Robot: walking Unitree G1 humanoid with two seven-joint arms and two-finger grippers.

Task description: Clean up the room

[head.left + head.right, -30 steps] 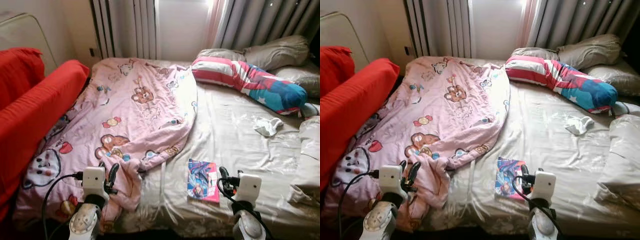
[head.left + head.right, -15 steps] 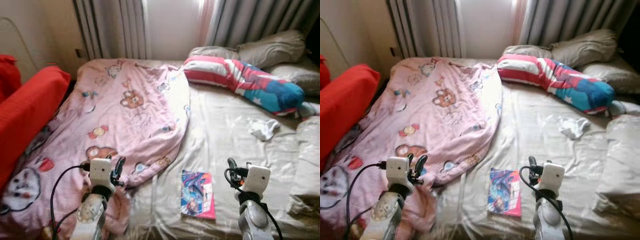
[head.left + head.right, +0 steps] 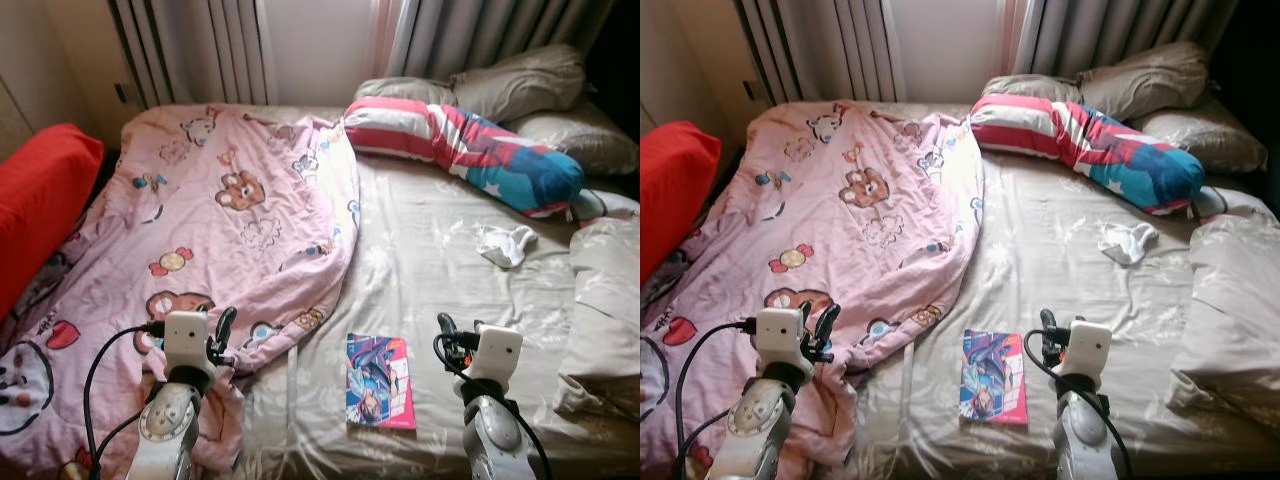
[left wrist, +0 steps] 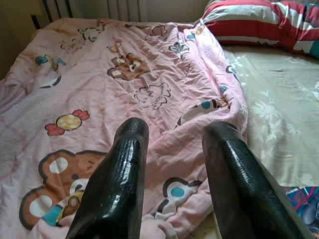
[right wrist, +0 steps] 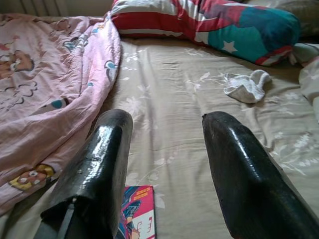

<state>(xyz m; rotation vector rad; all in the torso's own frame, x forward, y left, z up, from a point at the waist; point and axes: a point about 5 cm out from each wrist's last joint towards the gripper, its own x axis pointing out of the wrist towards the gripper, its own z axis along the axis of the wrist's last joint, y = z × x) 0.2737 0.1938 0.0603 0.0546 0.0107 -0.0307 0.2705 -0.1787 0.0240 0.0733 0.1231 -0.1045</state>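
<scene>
Closer now, both pincers hover parted either side of book (image 3: 380, 380).

No readable text, printing on the magazine (image 3: 380, 380) cover too small to read

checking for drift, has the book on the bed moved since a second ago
No. The book lies in the same spot beside the pink blanket's lower edge; the whole picture shifted because the camera moved.

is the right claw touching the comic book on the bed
Apart. In the left eye view the right claw hangs beside the comic book with bare sheet showing between them, fingers open and empty.
</scene>
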